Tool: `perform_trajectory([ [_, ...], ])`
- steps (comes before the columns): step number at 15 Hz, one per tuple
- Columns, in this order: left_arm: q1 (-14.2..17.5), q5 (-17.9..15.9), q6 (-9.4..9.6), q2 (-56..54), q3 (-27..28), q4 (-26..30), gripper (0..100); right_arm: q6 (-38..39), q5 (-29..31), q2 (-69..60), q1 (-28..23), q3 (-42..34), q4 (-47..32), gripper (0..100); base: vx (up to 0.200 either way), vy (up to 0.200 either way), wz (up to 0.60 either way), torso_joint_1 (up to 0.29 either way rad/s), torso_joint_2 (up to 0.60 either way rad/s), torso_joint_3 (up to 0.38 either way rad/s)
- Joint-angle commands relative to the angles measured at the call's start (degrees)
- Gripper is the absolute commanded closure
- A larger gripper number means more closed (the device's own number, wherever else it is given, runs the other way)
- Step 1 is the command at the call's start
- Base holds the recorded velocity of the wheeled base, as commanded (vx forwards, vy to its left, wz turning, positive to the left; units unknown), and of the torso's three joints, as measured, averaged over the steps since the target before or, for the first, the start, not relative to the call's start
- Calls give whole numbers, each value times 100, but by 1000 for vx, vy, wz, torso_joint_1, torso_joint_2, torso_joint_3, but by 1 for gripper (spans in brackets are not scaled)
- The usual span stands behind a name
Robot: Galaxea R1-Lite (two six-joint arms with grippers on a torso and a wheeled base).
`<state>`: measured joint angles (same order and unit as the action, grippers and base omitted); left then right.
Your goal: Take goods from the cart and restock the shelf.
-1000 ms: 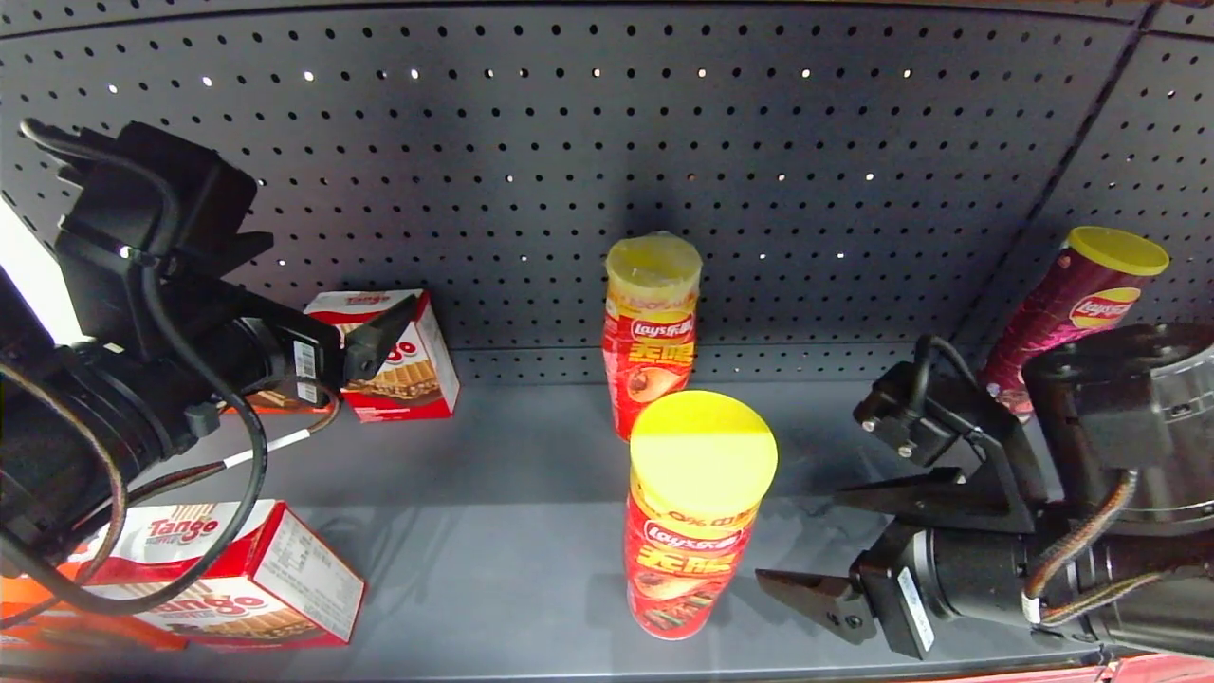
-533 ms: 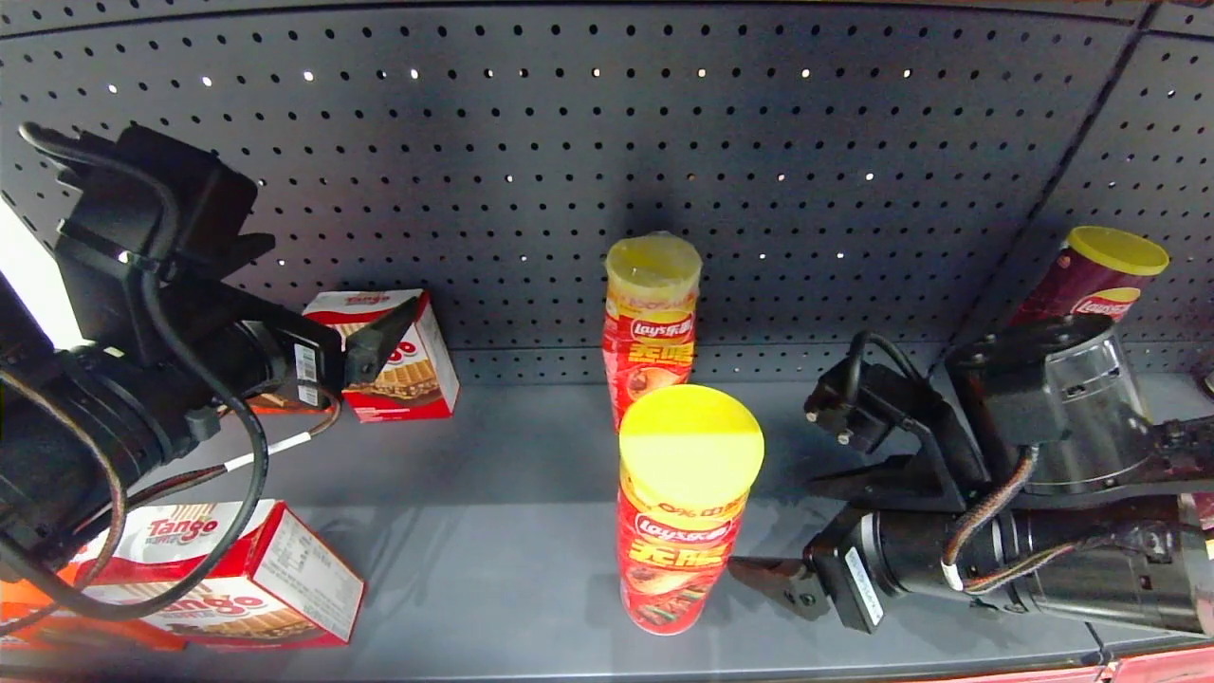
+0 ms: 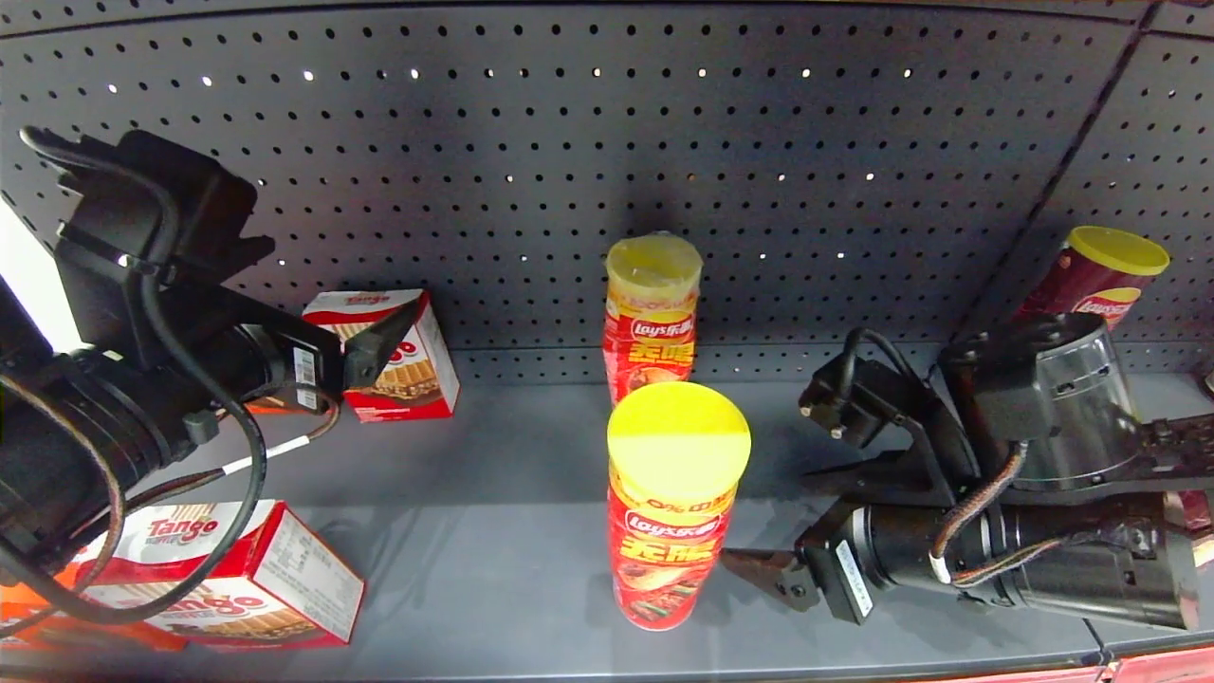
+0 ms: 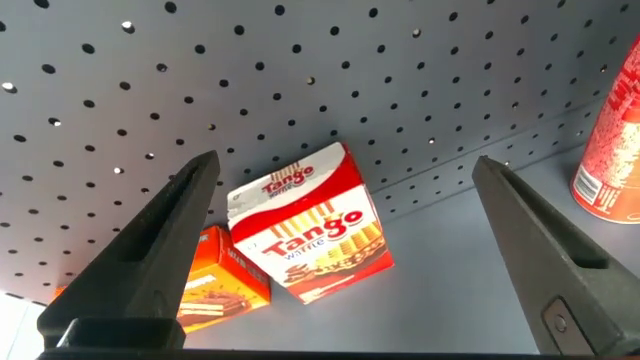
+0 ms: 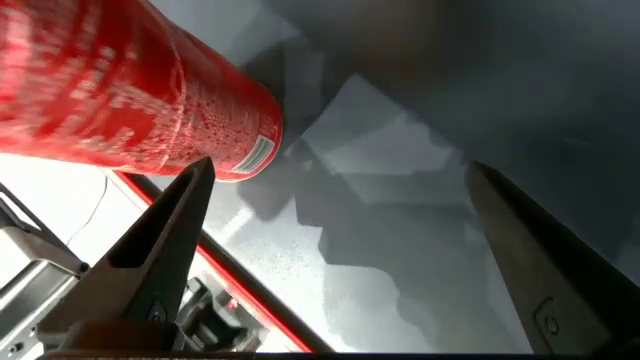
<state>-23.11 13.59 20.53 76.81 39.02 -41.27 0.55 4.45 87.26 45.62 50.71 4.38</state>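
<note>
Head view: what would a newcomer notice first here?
The red chip can with a bright yellow lid stands at the front centre of the shelf, a second can behind it. The right hand lies open beside the nearer one; red wafer boxes sit to the left.

Dim shelf (image 3: 493,455), soft shadows; bright specks through pegboard (image 3: 531,142) holes; head view edges bowed.

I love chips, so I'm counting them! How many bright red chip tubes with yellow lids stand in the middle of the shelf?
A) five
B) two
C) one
B: the front red tube stands nearer the camera, and the back red tube stands upright behind it, by the holey wall.
</note>
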Motion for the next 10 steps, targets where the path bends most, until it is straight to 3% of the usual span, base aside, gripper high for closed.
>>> perform_trajectory([
  [1, 0, -6, -14, -395, 0, 92, 0, 7, 12, -693, -79, -220, 107, 0, 0, 0, 0, 0, 0, 0],
  [5, 17, 47, -23, -1793, -97, 1077, 0, -2, 416, -2266, -53, -765, 265, 0, 0, 0, 0, 0, 0, 0],
  [10, 17, 434, 13, -3876, -466, 2509, 0, -152, 408, -3382, -53, -1538, 265, 0, 0, 0, 0, 0, 0, 0],
])
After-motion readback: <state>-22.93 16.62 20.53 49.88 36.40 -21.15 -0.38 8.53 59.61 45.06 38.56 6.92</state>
